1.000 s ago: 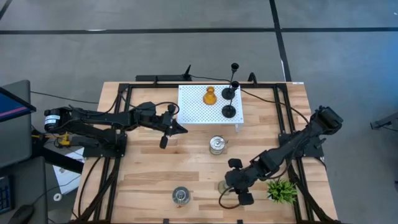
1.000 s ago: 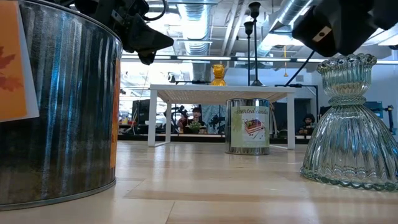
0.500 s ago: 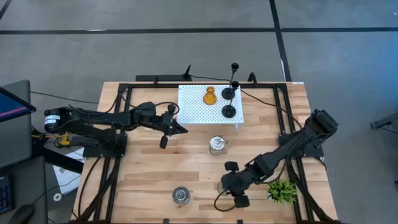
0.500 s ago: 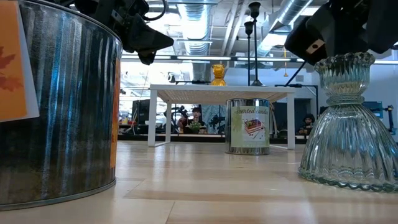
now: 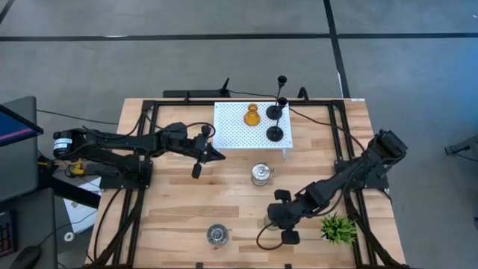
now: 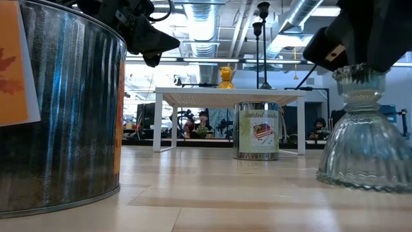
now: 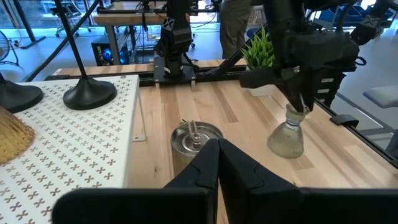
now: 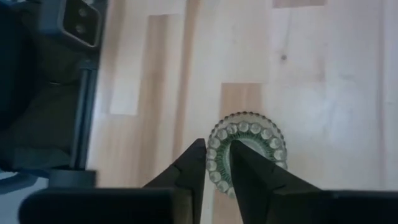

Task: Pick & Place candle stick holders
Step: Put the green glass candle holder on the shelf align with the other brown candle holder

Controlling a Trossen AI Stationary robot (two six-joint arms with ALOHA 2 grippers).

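The grey-green ribbed glass holder [image 6: 365,132] stands near the table's front right; it also shows in the left wrist view [image 7: 287,132]. My right gripper [image 8: 219,163] is directly above it, shut on its top rim. My left gripper [image 5: 222,155] is shut and empty, above the table by the white stand's near left corner. The amber holder [image 5: 252,115] and two black stemmed holders [image 5: 275,112] [image 5: 275,133] stand on the white stand [image 5: 231,127]. One silvery jar [image 5: 261,174] stands mid-table. Another [image 5: 217,236] stands at the near edge. My right gripper has the beaded top rim [image 8: 215,163] of the glass holder between its two fingers, one finger [image 8: 249,168] over the cup's opening and one [image 8: 189,168] outside it. The fingers come from above, pointing down. The holder is upright, its wide base [image 7: 285,146] at the tabletop.
A spiky green plant [image 5: 338,228] stands right of the right gripper, at the near right corner. The white stand's legs [image 6: 157,122] rise from the far half of the table. Bare wood lies between the two jars and at the table's left.
My right gripper has swung a little toward the near left and then back toward the right. The glass holder has shifted with it and now stands slightly farther right and farther from the near edge, still upright.
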